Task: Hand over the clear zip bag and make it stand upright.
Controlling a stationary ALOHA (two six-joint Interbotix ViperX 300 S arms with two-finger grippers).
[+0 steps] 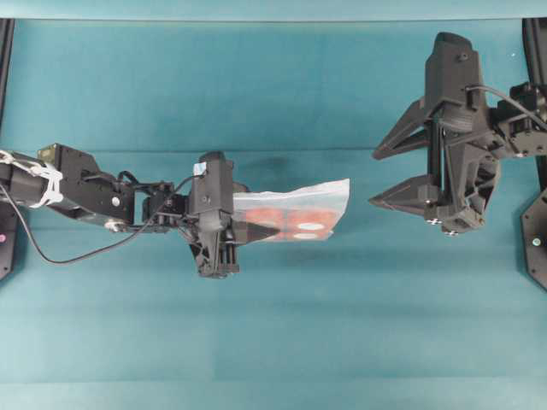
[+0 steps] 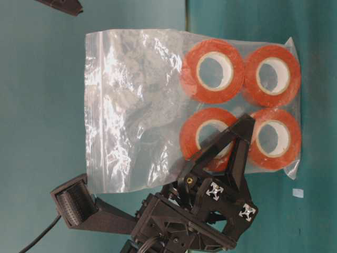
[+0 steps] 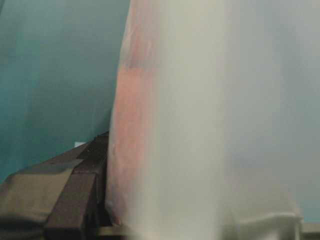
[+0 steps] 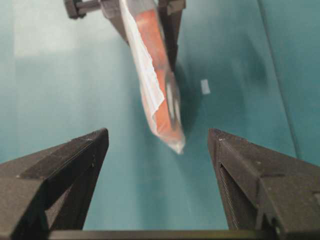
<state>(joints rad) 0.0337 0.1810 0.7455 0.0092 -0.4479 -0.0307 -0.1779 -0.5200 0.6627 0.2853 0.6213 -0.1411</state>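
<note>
The clear zip bag (image 1: 299,213) hangs in the air above the table, holding orange-red tape rolls (image 2: 213,71) with white cores. My left gripper (image 1: 249,227) is shut on the bag's roll end, one finger (image 2: 238,142) lying across the front of it. In the left wrist view the blurred bag (image 3: 200,125) fills most of the picture beside one dark finger (image 3: 80,175). My right gripper (image 1: 373,179) stands open to the right of the bag's free end, not touching it. Seen from the right wrist, the bag (image 4: 157,75) is edge-on ahead of the open right gripper (image 4: 157,137).
A teal cloth (image 1: 273,342) covers the table. A small white scrap (image 4: 205,86) lies on it beyond the bag. Black frame posts (image 1: 5,60) stand at the left and right edges.
</note>
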